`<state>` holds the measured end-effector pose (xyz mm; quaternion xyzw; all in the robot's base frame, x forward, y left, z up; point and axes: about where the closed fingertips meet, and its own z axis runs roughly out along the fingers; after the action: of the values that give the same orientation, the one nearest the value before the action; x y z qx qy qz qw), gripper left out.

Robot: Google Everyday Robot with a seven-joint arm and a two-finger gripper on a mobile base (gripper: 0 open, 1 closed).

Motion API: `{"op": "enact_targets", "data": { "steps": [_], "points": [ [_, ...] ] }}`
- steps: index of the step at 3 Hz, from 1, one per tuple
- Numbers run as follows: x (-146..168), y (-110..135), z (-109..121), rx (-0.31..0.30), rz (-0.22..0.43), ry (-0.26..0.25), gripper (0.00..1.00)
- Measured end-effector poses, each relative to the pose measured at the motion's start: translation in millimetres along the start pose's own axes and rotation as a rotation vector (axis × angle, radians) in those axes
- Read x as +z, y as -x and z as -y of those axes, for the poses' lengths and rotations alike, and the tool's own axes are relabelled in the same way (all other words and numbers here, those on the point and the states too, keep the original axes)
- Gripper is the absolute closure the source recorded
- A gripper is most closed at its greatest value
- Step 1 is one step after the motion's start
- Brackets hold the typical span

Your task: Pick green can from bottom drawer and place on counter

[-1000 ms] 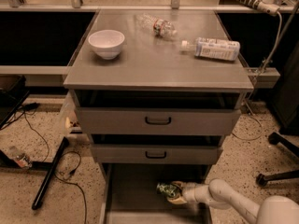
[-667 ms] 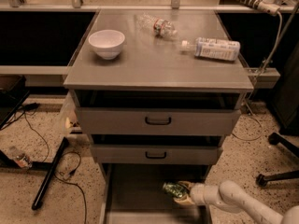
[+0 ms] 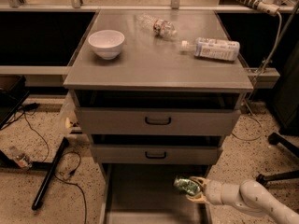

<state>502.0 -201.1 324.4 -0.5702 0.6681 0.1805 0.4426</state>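
The green can [image 3: 186,185] is a small shiny dark-green can held in my gripper [image 3: 195,190], which is shut on it. The can hangs above the right side of the open bottom drawer [image 3: 140,195], a little off its floor. My white arm [image 3: 247,197] reaches in from the lower right. The counter [image 3: 159,59] is the flat grey top of the cabinet, well above the can.
On the counter stand a white bowl [image 3: 106,43] at the left, a small clear bottle [image 3: 159,25] lying at the back, and a larger labelled bottle [image 3: 212,48] lying at the right. Two upper drawers [image 3: 157,121] jut out slightly. Cables and a black pole [image 3: 49,174] lie on the floor at left.
My gripper has lifted the green can and carried it to the right, toward the drawer's right edge. Nothing on the counter has moved.
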Motion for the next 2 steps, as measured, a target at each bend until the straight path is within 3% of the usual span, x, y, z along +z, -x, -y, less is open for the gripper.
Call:
{"op": "enact_targets", "data": {
  "steps": [2],
  "points": [
    [-64, 103, 19, -0.203, -0.027, 0.030, 1.00]
  ]
}}
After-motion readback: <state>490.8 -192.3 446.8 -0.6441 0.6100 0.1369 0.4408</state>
